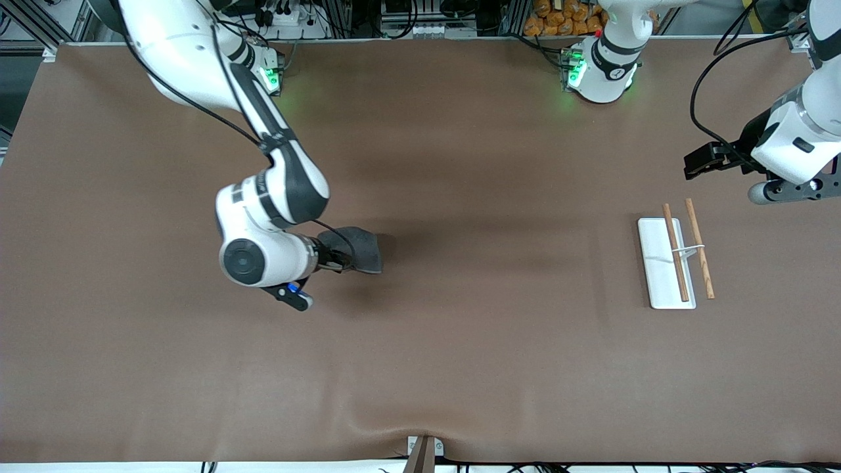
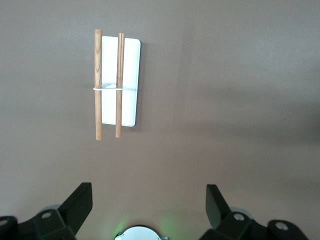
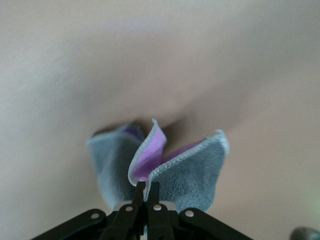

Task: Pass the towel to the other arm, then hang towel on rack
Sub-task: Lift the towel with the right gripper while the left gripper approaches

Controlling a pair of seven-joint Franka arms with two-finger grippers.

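Note:
My right gripper [image 1: 333,260] is shut on the edge of the towel [image 1: 360,249], a dark grey cloth over the table toward the right arm's end. In the right wrist view the fingers [image 3: 140,192] pinch the towel's stitched edge and the towel [image 3: 195,175] folds up, showing a purple inner side. The rack [image 1: 662,263] lies on the table toward the left arm's end, a white base with two wooden rods [image 1: 698,248]. My left gripper [image 1: 698,162] is open and empty above the table near the rack. The left wrist view shows the rack [image 2: 129,80] and the wide-apart gripper [image 2: 149,194].
The table is covered with a brown mat [image 1: 499,341]. The arms' bases [image 1: 601,69] stand along its back edge. A small clamp [image 1: 424,452] sits at the middle of the front edge. Open mat lies between the towel and the rack.

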